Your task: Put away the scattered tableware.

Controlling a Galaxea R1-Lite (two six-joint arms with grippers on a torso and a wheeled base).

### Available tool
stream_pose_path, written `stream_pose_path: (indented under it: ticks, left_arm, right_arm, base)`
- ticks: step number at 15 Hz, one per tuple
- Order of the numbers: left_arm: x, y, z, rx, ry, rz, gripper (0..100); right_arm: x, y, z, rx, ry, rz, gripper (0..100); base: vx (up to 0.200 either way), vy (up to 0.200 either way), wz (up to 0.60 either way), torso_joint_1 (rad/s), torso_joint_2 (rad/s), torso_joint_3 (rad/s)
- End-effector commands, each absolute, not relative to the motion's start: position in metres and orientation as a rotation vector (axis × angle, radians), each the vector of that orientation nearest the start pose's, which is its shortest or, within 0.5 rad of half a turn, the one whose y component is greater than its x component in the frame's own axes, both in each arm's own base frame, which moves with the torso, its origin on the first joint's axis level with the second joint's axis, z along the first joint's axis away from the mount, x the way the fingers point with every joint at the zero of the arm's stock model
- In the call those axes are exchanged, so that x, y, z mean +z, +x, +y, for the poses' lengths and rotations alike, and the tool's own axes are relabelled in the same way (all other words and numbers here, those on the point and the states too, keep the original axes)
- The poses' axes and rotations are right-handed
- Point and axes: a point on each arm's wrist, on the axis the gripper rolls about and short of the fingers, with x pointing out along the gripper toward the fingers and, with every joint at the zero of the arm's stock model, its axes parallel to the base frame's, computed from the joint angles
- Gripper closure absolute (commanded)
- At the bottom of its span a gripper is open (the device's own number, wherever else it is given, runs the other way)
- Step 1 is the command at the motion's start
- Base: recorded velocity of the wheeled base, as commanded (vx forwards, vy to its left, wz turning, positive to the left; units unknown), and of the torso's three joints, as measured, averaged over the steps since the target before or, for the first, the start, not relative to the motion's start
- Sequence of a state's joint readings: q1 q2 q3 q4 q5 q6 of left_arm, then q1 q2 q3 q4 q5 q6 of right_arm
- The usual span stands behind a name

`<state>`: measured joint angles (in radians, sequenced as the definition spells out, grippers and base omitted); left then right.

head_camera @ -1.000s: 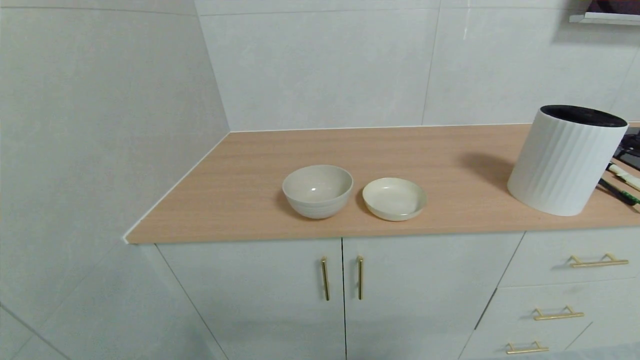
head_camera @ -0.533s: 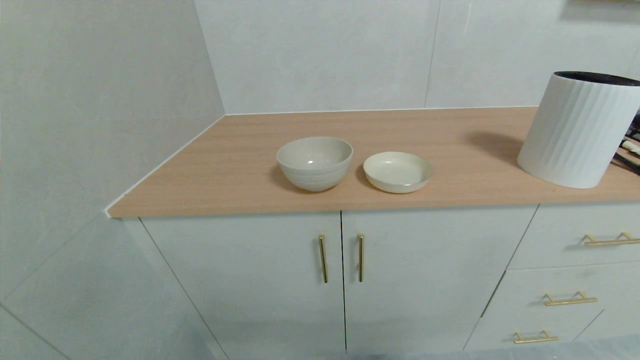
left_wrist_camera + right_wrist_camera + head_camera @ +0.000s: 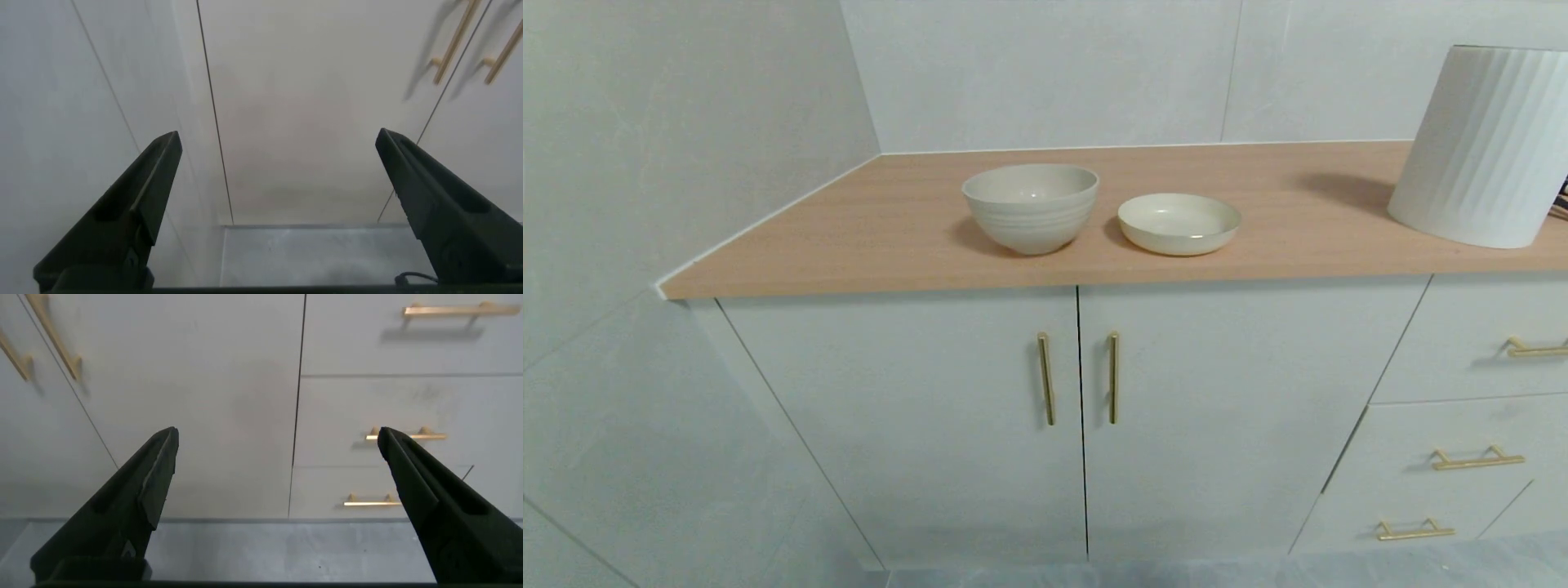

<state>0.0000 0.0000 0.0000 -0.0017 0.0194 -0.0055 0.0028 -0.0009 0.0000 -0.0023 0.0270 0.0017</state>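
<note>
Left gripper (image 3: pixel 276 145) and right gripper (image 3: pixel 276 439) fingers stand apart, empty; grasping the bowl (image 3: pixel 1030 208) could knock the dish (image 3: pixel 1178 223) at its 3 o'clock.

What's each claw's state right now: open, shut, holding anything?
Left claw: open, holding nothing.
Right claw: open, holding nothing.
</note>
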Motion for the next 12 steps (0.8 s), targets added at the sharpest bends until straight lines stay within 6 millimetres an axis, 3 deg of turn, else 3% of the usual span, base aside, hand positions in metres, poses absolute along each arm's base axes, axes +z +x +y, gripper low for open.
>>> stream_pose_path:
  ticks: [1, 4, 12]
  left_arm:
    - [0.0756, -0.0228, 0.0004, 0.020, -0.006, -0.002, 0]
    - [0.0756, -0.0228, 0.0004, 0.020, -0.006, -0.002, 0]
    - [0.0756, -0.0228, 0.0004, 0.020, -0.006, -0.002, 0]
  right_arm:
    - [0.0758, -0.0228, 0.0006, 0.031, 0.001, -0.003, 0]
    - [0.0758, -0.0228, 0.0006, 0.031, 0.001, -0.003, 0]
    - [0.0758, -0.0228, 0.0006, 0.031, 0.001, -0.003, 0]
  base:
    - [0.000, 0.000, 0.00, -0.115, 0.46, 0.330]
    - [0.000, 0.000, 0.00, -0.056, 0.28, 0.216]
    - [0.000, 0.000, 0.00, -0.005, 0.02, 0.010]
